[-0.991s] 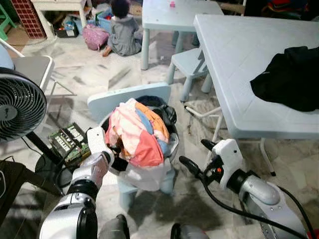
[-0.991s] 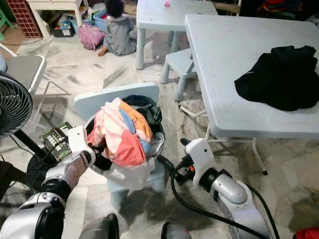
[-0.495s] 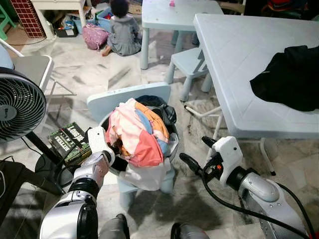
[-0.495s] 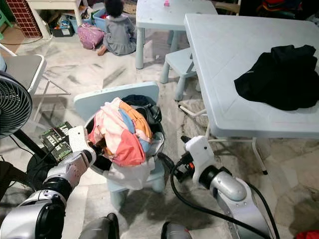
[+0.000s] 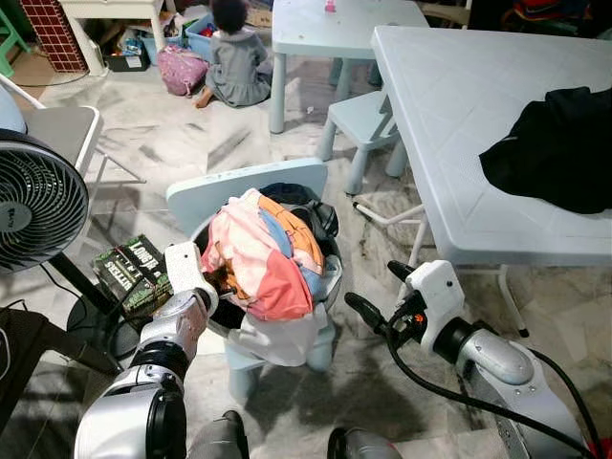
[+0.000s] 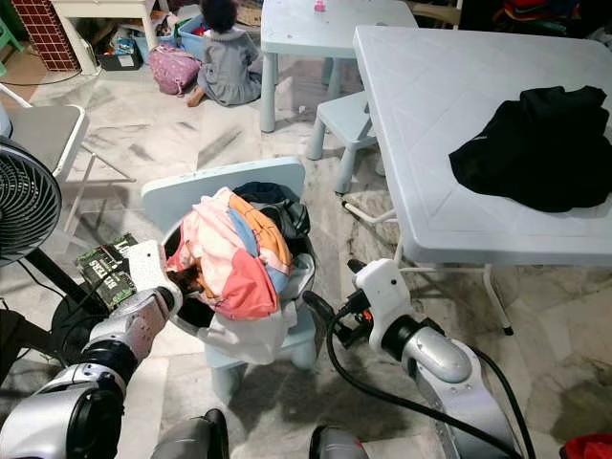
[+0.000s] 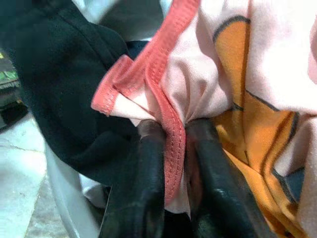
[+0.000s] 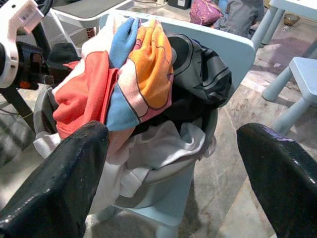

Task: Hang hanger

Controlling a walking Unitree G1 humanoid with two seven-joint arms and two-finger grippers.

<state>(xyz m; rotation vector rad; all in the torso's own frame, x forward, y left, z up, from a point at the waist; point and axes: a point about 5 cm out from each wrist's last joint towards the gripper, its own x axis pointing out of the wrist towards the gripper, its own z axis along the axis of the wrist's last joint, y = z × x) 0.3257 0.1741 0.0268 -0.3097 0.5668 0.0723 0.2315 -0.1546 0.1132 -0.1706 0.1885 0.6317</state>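
A pile of clothes fills a grey laundry basket (image 5: 332,275) that sits on a small pale-blue chair (image 5: 239,182). On top lies a pink garment (image 5: 251,251) with orange, blue and red patches. My left gripper (image 7: 174,133) reaches in from the basket's left side and is shut on the pink garment's red hem (image 7: 163,106), next to a black garment (image 7: 59,79). My right gripper (image 5: 381,292) hovers open to the right of the basket, at about table-top height, with nothing between its fingers (image 8: 59,178).
A large pale table (image 5: 449,115) with a black garment (image 5: 559,148) stands at the right, with a small stool (image 5: 363,120) beside it. A fan (image 5: 33,196) and a box of books (image 5: 134,268) are at the left. A person (image 5: 234,62) sits on the floor far back.
Both arms have shifted only slightly. The left gripper keeps its hold on the pink garment.
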